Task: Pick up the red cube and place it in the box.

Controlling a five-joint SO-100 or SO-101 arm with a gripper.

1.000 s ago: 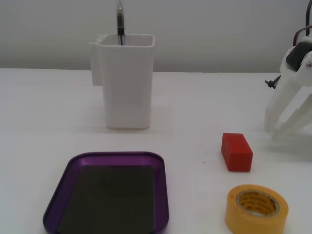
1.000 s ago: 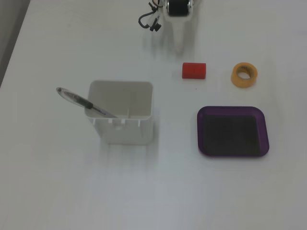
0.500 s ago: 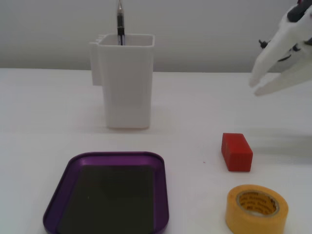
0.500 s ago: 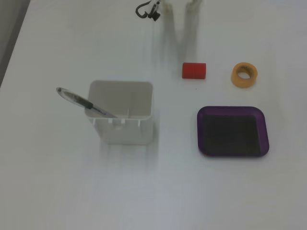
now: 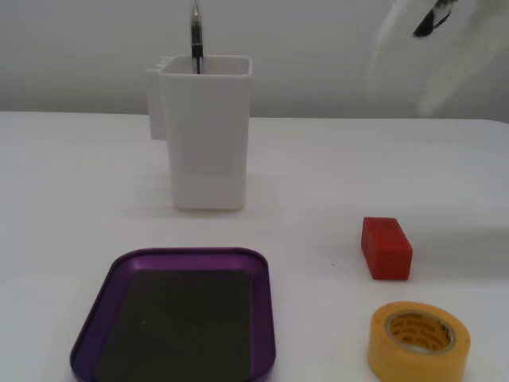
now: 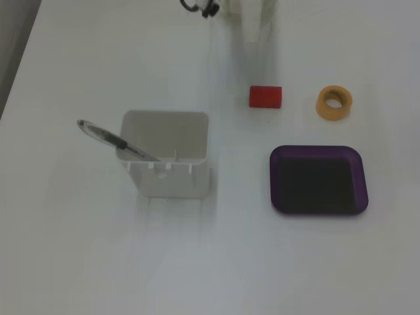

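Observation:
The red cube (image 5: pixel 386 248) lies on the white table, also seen in the other fixed view (image 6: pixel 265 96). The box, a shallow purple tray (image 5: pixel 191 255) with a dark floor, is empty; it shows in both fixed views (image 6: pixel 315 149). The cube is apart from it, outside the rim. The arm is only a blurred white shape (image 5: pixel 433 56) at the frame's top right, and a faint streak (image 6: pixel 257 39) just beyond the cube. Its fingers cannot be made out, and it holds nothing that I can see.
A tall white container (image 5: pixel 208 135) with a pen (image 5: pixel 196 36) in it stands behind the tray, and shows in the other fixed view (image 6: pixel 167 177). A yellow tape roll (image 5: pixel 419 342) lies close beside the cube (image 6: pixel 335 103).

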